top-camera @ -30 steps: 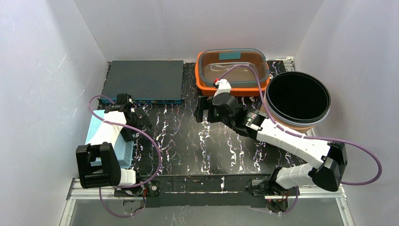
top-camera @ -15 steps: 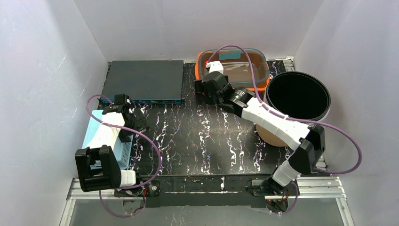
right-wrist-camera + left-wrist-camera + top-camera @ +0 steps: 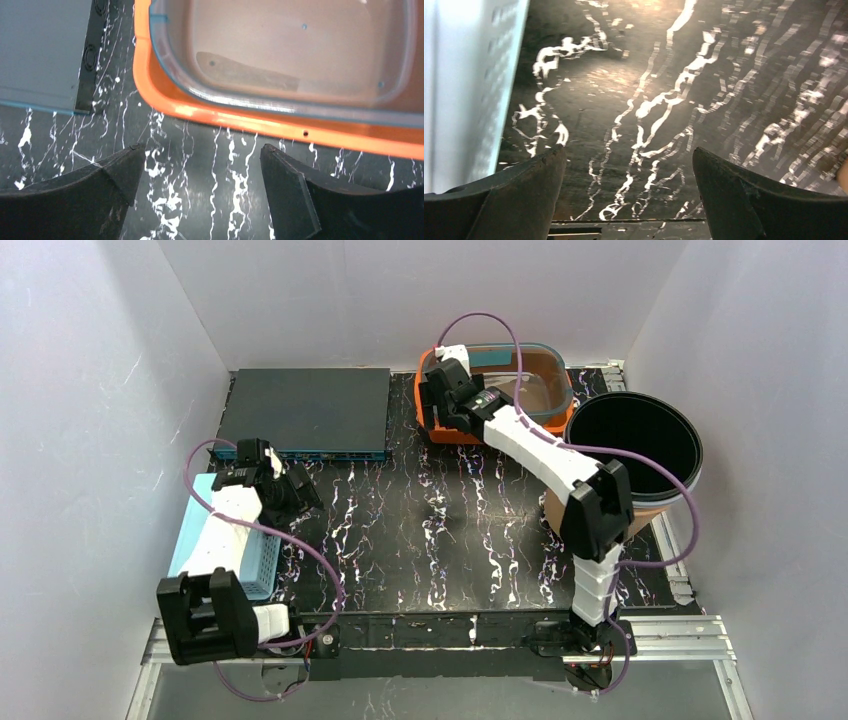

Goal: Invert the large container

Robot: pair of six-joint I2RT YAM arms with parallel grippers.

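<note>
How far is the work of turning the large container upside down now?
Done: nothing; the orange container stands upright, its opening up. In hand: the open right gripper hangs before its near rim, touching nothing. To do: grip and flip it. The left gripper is open over the table.

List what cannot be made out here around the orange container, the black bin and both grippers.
- Right wrist view: beyond the open right gripper, the orange container's far and right sides are cut off by the frame.
- Top view: the right arm covers the container's near left corner and the gripper's fingertips.
- Top view: the black bin is too dark inside to show contents.
- Left wrist view: blurred; beside the left gripper, the blue basket is a washed-out strip.
</note>
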